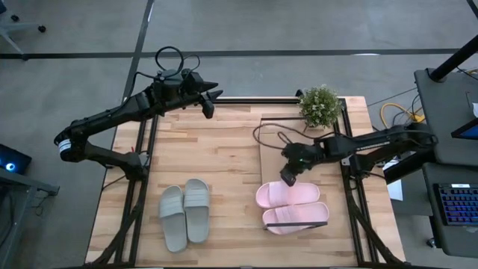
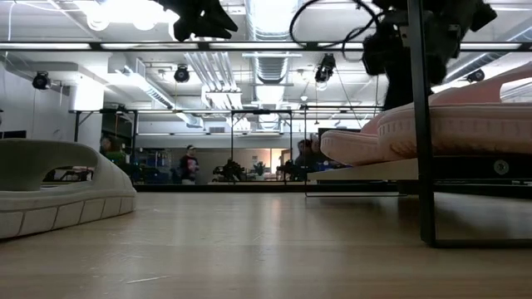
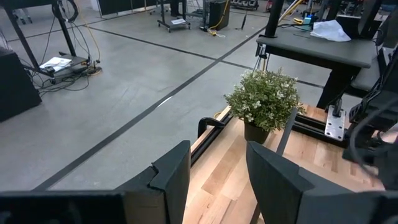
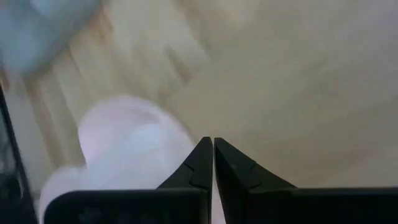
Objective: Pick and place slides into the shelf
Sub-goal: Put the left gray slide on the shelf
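Pink slides (image 1: 291, 206) lie side by side on the shelf (image 1: 272, 153) at the worktop's (image 1: 224, 172) right, the right gripper (image 1: 288, 177) just above their far edge, its jaws pressed together on nothing. Grey-green slides (image 1: 184, 214) sit on the bare worktop to the left. Left gripper (image 1: 210, 103) hangs at the far edge, jaws spread, facing a potted plant (image 1: 320, 106).

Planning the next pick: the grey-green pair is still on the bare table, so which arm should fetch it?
Probably left. The grey-green slides lie on its side of the table, and the left end effector hovers open. The right end effector is shut, over the pink slides on the shelf.
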Motion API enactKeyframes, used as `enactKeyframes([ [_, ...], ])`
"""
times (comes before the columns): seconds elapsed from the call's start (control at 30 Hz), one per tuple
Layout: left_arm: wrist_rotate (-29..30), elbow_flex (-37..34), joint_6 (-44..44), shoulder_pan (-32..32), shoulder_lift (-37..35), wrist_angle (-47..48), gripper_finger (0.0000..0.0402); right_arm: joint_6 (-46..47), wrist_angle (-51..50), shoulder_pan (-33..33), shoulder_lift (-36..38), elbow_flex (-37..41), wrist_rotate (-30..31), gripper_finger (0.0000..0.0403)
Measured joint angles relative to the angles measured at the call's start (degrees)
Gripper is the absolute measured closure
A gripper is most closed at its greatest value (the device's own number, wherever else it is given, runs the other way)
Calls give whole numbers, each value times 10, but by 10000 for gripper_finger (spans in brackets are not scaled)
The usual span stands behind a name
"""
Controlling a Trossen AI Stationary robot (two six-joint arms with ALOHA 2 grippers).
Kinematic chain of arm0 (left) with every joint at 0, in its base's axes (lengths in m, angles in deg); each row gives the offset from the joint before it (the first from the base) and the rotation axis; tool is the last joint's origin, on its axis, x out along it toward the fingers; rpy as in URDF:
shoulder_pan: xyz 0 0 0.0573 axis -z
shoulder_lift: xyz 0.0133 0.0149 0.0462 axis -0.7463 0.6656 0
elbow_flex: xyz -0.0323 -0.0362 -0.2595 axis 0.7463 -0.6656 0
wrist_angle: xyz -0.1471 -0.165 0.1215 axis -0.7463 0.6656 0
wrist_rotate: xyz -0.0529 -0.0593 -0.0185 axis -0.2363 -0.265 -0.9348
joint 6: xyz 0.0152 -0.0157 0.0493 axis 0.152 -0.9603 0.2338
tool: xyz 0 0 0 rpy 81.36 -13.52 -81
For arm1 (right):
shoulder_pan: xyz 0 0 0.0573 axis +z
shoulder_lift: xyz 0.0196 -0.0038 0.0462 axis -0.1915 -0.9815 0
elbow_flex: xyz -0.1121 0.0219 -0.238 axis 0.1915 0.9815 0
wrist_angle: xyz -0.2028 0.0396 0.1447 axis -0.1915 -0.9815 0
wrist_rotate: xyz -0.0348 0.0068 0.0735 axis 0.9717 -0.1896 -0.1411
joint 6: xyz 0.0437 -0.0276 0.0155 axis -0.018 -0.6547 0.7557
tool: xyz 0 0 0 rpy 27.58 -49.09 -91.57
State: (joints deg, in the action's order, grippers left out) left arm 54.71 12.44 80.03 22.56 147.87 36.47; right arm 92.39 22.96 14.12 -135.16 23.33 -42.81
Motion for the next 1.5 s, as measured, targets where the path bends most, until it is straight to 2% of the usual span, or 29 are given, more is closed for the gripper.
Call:
enactKeyframes([
  [0.13, -13, 0, -2, 0, 0, 0, 260, -25, 85, -1, 60, -4, 44, 394],
  [0.33, -122, 0, -65, 0, -1, 7, 260, -102, 300, 1, 170, -3, 47, 394],
  [0.43, -150, 0, -74, 0, -5, 29, 260, -155, 344, 5, 232, -3, 58, 394],
  [0.57, -154, 0, -74, 0, -8, 50, 260, -215, 284, 21, 319, -3, 91, 394],
  [0.73, -158, 0, -71, 0, -15, 48, 260, -226, 183, 36, 401, -2, 123, 394],
  [0.93, -187, 0, -69, 0, -16, 78, 260, -229, 133, 36, 420, -1, 122, 394],
  [1.1, -230, 0, -43, 0, -17, 165, 260, -229, 124, 36, 423, -1, 124, 389],
  [1.2, -241, 0, -45, 0, -12, 225, 260, -228, 124, 36, 422, -1, 131, 369],
  [1.33, -245, 0, -59, 0, -12, 279, 260, -226, 124, 36, 422, -1, 132, 321],
  [1.5, -314, 0, -60, 0, -12, 307, 260, -226, 117, 35, 422, -1, 158, 253],
])
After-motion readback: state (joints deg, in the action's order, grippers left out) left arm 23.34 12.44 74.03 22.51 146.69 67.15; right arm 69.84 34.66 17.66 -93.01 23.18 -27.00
